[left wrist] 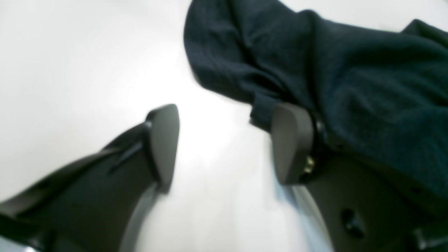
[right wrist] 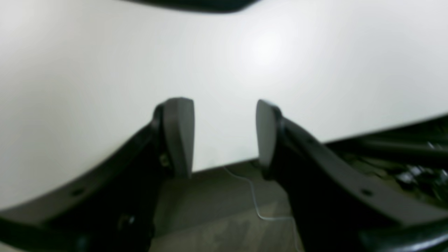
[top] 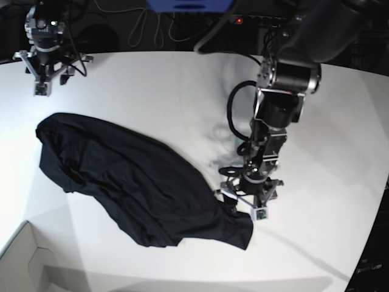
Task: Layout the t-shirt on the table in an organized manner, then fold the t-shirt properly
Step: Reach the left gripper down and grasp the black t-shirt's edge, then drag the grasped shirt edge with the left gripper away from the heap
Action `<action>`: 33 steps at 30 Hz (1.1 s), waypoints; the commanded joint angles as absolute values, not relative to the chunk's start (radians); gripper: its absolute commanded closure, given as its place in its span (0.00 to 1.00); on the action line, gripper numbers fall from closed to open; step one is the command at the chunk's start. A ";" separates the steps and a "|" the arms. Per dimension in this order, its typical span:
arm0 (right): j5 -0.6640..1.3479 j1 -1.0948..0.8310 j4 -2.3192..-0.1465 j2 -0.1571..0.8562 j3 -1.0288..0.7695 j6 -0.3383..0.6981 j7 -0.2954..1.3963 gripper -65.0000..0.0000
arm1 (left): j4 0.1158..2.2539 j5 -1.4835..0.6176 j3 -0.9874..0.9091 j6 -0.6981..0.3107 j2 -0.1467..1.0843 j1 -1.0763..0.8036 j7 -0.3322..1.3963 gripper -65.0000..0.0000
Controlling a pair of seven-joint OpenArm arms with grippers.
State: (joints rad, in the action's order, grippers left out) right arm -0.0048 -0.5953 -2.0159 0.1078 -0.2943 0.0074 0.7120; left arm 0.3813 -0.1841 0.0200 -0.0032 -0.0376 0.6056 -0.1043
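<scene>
Between the left gripper's (left wrist: 224,143) two pads in the left wrist view lies only bare white table (left wrist: 70,70): the jaws stand wide and hold nothing, while a rumpled fold of the black t-shirt (left wrist: 350,87) bulges just behind the right-hand pad (left wrist: 290,140), touching or nearly touching its back. Seen from the right wrist, the right gripper (right wrist: 224,136) is also spread wide and empty, poised over the table's curved edge with dark floor and a thin pale cable (right wrist: 257,203) below, and only a dark sliver of something shows at the top of the view. From the base view, the t-shirt (top: 134,182) lies crumpled in a slanting band from the tabletop's left side toward its near edge, well short of flat; the left gripper (top: 246,198) hovers at the garment's near right corner, and the right gripper (top: 44,76) sits far off at the back left corner. A white cardboard box (top: 24,261) pokes in at the near left corner. The layout step looks barely begun; doing it well probably means pinching a single layer at the hem corner, not the whole bunch, and drawing it outward low over the table.
</scene>
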 commanded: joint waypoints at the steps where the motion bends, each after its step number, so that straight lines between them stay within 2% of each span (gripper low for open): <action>1: -0.007 -0.601 -2.031 0.114 -0.303 0.005 0.696 0.55 | 0.383 -0.191 0.056 -0.007 -0.045 0.647 -0.150 0.38; 5: -0.007 -0.601 -2.031 0.114 -0.308 0.005 0.696 0.55 | 0.363 -0.193 0.166 -0.007 -0.061 0.659 -0.182 0.38; 15: -0.007 -0.602 -2.031 0.113 -0.308 0.005 0.697 0.55 | 0.360 -0.191 0.168 -0.005 -0.073 0.659 -0.179 0.40; 16: -0.007 -0.602 -2.031 0.113 -0.308 0.005 0.697 0.55 | 0.358 -0.191 0.170 -0.005 -0.073 0.659 -0.179 0.43; 18: -0.007 -0.602 -2.029 0.113 -0.308 0.005 0.697 0.55 | 0.326 -0.191 0.168 -0.005 -0.073 0.661 -0.179 0.57; 22: -0.007 -0.602 -2.029 0.113 -0.308 0.005 0.697 0.55 | 0.292 -0.191 0.168 -0.005 -0.073 0.661 -0.183 0.98; 24: -0.007 -0.604 -2.029 0.113 -0.308 0.005 0.697 0.55 | 0.294 -0.191 0.166 -0.005 -0.073 0.661 -0.185 1.00; 25: -0.007 -0.604 -2.029 0.113 -0.309 0.005 0.697 0.55 | 0.295 -0.193 0.165 -0.005 -0.073 0.661 -0.185 0.97; 29: -0.007 -0.608 -2.022 0.113 -0.309 0.005 0.697 0.55 | 0.311 -0.193 0.162 -0.005 -0.073 0.654 -0.185 1.00; 33: -0.007 -0.608 -2.015 0.113 -0.309 0.005 0.697 0.55 | 0.506 -0.194 0.162 -0.005 -0.041 0.533 -0.140 1.00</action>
